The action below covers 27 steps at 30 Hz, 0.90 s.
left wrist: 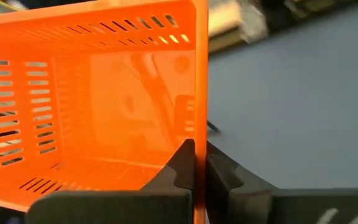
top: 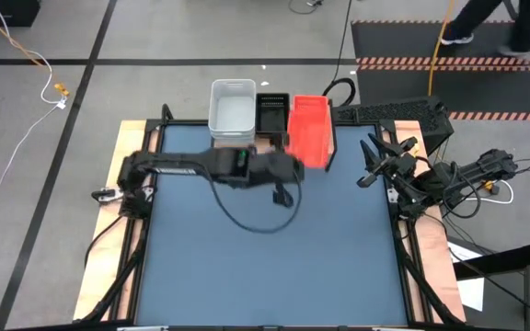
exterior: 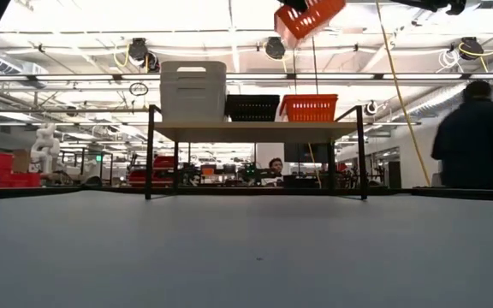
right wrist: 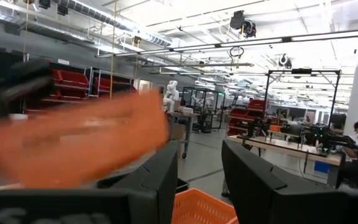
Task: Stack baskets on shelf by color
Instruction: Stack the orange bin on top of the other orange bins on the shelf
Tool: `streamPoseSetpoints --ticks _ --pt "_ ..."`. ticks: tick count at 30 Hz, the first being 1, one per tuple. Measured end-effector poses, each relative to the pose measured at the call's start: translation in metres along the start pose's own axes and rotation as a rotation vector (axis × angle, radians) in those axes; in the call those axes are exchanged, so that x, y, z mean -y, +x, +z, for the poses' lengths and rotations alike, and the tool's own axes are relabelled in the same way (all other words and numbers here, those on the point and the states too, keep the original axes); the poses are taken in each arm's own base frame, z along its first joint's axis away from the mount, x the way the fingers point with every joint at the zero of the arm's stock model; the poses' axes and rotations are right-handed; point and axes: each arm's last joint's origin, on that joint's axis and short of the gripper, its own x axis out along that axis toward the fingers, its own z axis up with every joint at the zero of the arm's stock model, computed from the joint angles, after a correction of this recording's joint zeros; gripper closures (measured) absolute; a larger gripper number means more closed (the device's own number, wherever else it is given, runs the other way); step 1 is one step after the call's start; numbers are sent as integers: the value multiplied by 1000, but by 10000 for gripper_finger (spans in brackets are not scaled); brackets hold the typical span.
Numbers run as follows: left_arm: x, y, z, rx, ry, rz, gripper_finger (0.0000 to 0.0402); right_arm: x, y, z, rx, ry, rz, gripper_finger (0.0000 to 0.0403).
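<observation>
From above, my left arm reaches across from the table's nine o'clock edge toward twelve o'clock. Its left gripper [left wrist: 194, 171] has its fingers pinched together on one wall of a red basket [top: 309, 140], which hangs tilted in the air (the low view shows it high above the shelf, mouth slanting to one side).

Going left to right along the shelf [exterior: 255, 131] at twelve o'clock: a white stack [top: 232, 112] of baskets stands tallest at the left end, a black basket [top: 271, 112] sits in the middle, touching the white one, and a second red basket [exterior: 309, 108] rests at the right end, just beside the black. From the high view the carried basket covers most of that red one.

At three o'clock my right arm waits with its fingers just over the edge of the blue table [top: 274, 267] mat. The right gripper [top: 372, 170] has its fingers apart and holds nothing.

My worry is the nesting. The grip is on a single thin wall, so the basket may swing or slip as I lower it. Because it is tilted, a corner could catch the rim of the red basket below and shove it, or knock the black neighbour. A person [exterior: 478, 141] stands beyond the table at the right, well apart from the arms.
</observation>
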Motion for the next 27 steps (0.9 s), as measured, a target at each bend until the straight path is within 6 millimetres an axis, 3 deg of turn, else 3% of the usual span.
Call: streamPoseSetpoints --ticks 3,8,15,19,24,27 --pt "-31 7 0 83 -23 34 394 0 0 0 2 2 0 284" --pt "-77 36 -10 222 -54 30 397 0 0 0 1 8 -1 284" --pt "-125 54 -34 264 -173 28 397 0 0 0 0 -24 -2 284" --pt "-133 70 -48 238 -240 -14 397 0 0 0 -3 -41 -5 284" --pt "-124 97 -59 171 -246 -46 390 1 0 -1 -21 -42 -24 284" --pt "-118 101 -63 128 -240 -64 385 1 0 -1 -38 -44 -42 284"
